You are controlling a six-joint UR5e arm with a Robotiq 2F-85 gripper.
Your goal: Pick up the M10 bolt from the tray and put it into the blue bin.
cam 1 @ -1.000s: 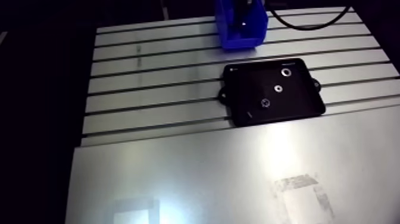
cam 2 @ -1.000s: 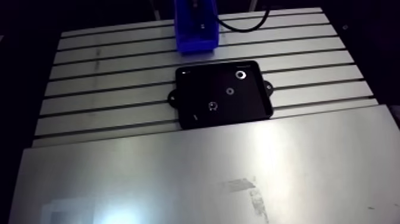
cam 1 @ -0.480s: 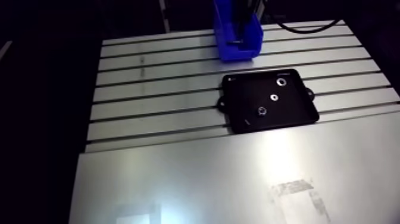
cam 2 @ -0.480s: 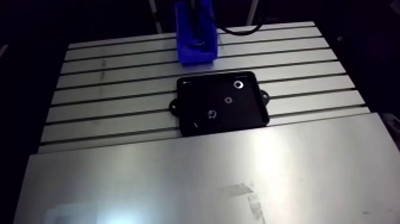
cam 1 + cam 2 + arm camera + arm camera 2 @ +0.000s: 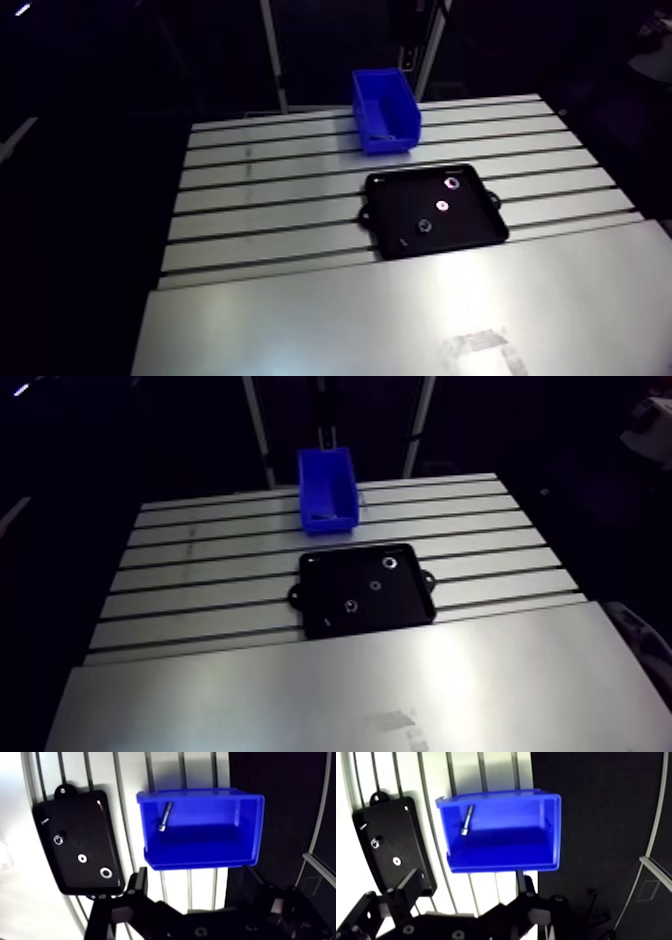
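Gripper (image 5: 195,886) fingers stand wide apart and hold nothing (only table slots show between them). Just ahead of them sits the blue bin (image 5: 250,827), open side up. The bolt (image 5: 164,817) lies inside it, near the wall on the tray's side. Beyond that wall, a little apart on the slotted table (image 5: 270,200), lies the black tray (image 5: 75,822), carrying three small rings (image 5: 106,872).

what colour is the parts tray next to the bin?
Black. It shows best in the wrist view, where the tray lies beside the blue bin.
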